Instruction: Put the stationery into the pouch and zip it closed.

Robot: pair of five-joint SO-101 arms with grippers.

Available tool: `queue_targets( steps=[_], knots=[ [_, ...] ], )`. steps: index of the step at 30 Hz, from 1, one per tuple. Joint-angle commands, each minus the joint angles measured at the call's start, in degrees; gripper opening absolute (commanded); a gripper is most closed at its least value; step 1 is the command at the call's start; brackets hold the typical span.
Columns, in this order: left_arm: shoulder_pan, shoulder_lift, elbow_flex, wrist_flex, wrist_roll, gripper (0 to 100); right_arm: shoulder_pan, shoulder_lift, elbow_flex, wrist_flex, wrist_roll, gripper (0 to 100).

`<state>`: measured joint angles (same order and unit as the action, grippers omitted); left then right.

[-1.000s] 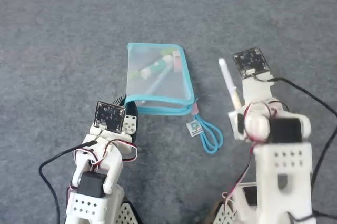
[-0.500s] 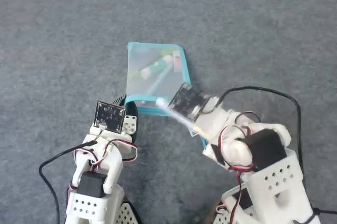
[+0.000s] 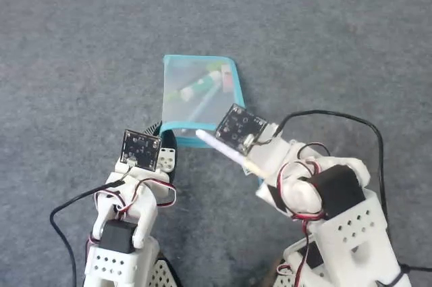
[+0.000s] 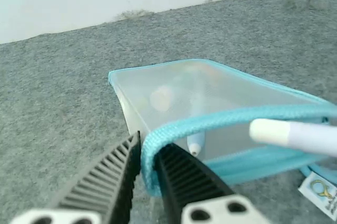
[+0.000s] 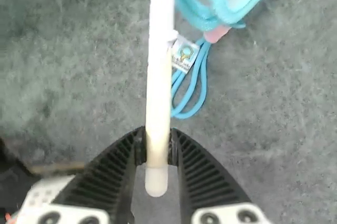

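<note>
So the left gripper [image 4: 147, 147] is clamping its fingers [image 4: 113, 179] on the teal rim of the pouch [image 3: 199, 98], down at its 7 o'clock corner, and the mouth is gaping open. The right gripper [image 5: 157, 134] is squeezing the white pen [image 5: 160, 50] tight between its fingers. The pen is pointing toward 10 o'clock, with its tip hovering right at the pouch's mouth. The pouch is lying on the grey desk [image 3: 81, 50].

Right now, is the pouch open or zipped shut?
Open. The left gripper pinches the lifted rim of the pouch, its mouth gapes, and the pen hovers at it.
</note>
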<state>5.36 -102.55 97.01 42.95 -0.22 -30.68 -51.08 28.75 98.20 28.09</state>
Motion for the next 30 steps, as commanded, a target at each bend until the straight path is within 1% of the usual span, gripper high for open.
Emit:
queue_targets(
  steps=[1, 6, 12, 15, 19, 28, 30],
  knots=[
    [0.70, 0.18, -0.40, -1.49, 1.23, 1, 0.04, 5.67, -1.23, -5.76, -4.22, 0.6],
    [0.70, 0.35, -0.40, -1.41, 1.23, 1, 0.22, 17.80, -2.81, -12.70, -7.03, 0.6],
    [0.79, 0.35, -0.40, -1.41, 1.23, 1, 2.86, 29.14, -11.43, -17.63, -19.25, 0.6],
    [0.79, 0.35, -0.40, -1.41, 1.23, 1, 2.77, 33.63, -16.44, -17.36, -23.56, 0.6],
    [0.79, 0.35, -0.40, -1.58, 1.23, 1, 1.63, 37.23, -19.60, -17.27, -23.91, 0.6],
    [0.79, 0.35, -0.40, -1.67, 1.23, 1, -8.48, 39.34, -23.21, -17.54, -23.74, 0.7],
    [0.79, 0.35, -0.40, -1.67, 1.23, 1, -10.33, 39.16, -23.21, -18.33, -23.65, 3.9]
  ],
)
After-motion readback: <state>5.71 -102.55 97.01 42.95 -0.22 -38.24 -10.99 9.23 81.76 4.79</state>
